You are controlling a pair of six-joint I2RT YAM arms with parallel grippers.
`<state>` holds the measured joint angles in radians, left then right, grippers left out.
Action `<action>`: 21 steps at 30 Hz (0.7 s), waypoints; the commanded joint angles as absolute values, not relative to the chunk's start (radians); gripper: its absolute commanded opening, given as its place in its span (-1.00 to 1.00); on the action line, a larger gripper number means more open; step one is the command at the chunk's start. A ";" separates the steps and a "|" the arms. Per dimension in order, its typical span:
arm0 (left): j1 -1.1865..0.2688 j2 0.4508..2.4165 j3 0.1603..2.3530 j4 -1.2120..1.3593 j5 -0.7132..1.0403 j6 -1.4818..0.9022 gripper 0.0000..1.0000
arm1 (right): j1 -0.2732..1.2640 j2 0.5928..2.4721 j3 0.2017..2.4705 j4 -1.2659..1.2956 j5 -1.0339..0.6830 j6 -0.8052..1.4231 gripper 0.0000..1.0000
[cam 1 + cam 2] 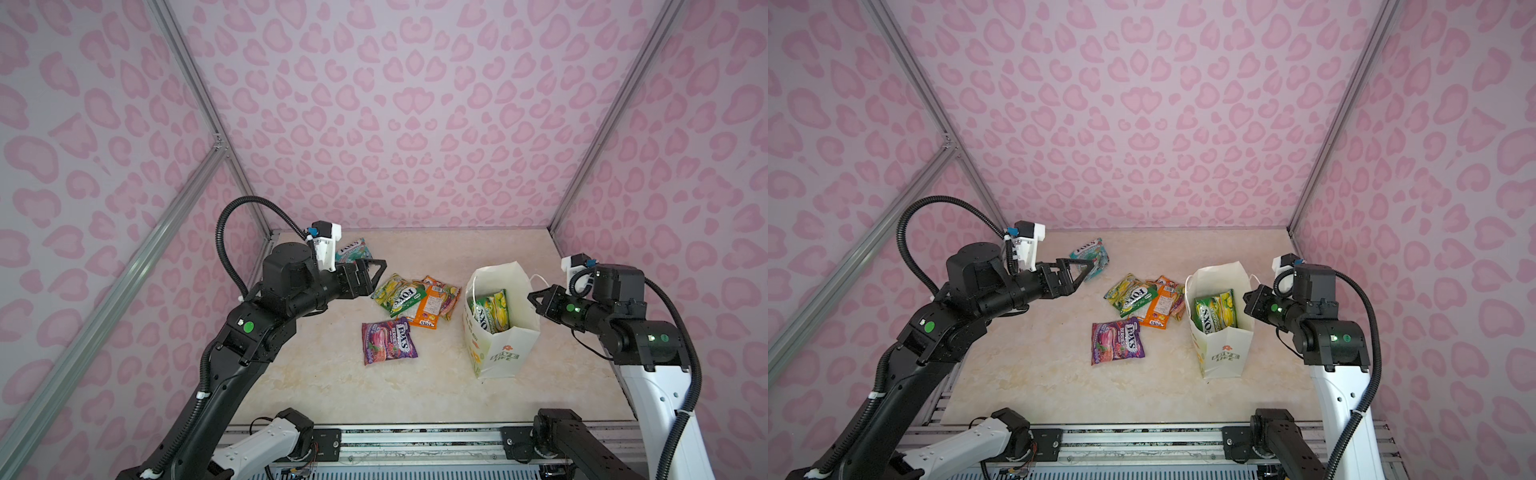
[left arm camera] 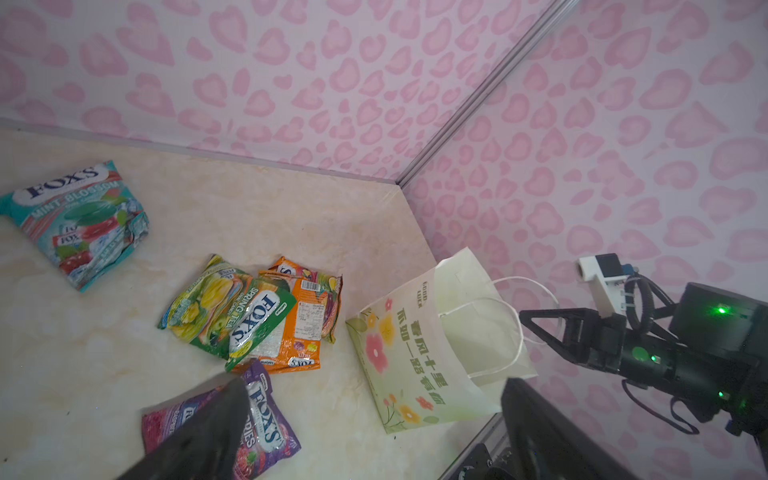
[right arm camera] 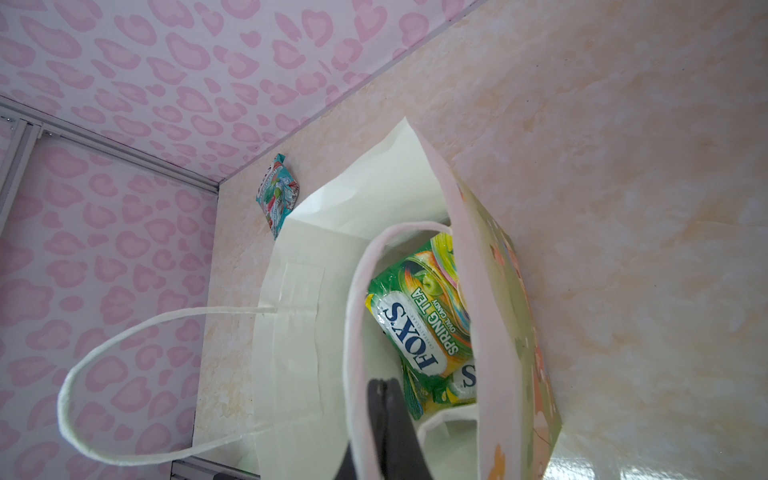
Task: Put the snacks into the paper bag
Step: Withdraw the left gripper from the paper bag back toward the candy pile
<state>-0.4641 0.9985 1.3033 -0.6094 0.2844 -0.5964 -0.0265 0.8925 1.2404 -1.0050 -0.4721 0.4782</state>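
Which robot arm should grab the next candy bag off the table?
Probably the left. The left gripper is open and empty, close to the candy pile and the teal pouch. The right gripper is shut at the paper bag rim, farther from the loose candy.

We're holding the left arm (image 1: 232, 345) extended in from the left side, elbow raised, forearm running about level toward the middle. The left gripper (image 1: 376, 277) is sitting with jaws spread wide, fingers (image 2: 199, 428) showing far apart in its wrist view. The right arm (image 1: 648, 336) is standing upright, forearm level and pointing inward. The right gripper (image 1: 533, 297) is sitting pinched closed, fingertips (image 3: 384, 399) pressing together.
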 commanded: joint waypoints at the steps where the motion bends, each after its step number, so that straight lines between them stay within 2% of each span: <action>1: -0.391 0.974 1.190 -0.573 0.419 -0.667 0.95 | -0.026 0.890 1.230 -0.985 -0.482 0.480 -1.00; 6: -0.304 0.934 1.022 -0.508 0.516 -0.712 0.95 | -0.027 0.872 1.213 -0.979 -0.478 0.469 -1.00; 15: -0.276 0.950 0.778 -0.394 0.556 -0.745 0.95 | -0.027 0.854 1.138 -0.911 -0.529 0.505 -1.00; 21: -0.261 0.994 0.660 -0.318 0.586 -0.714 0.95 | -0.027 0.848 1.133 -0.911 -0.498 0.496 -1.00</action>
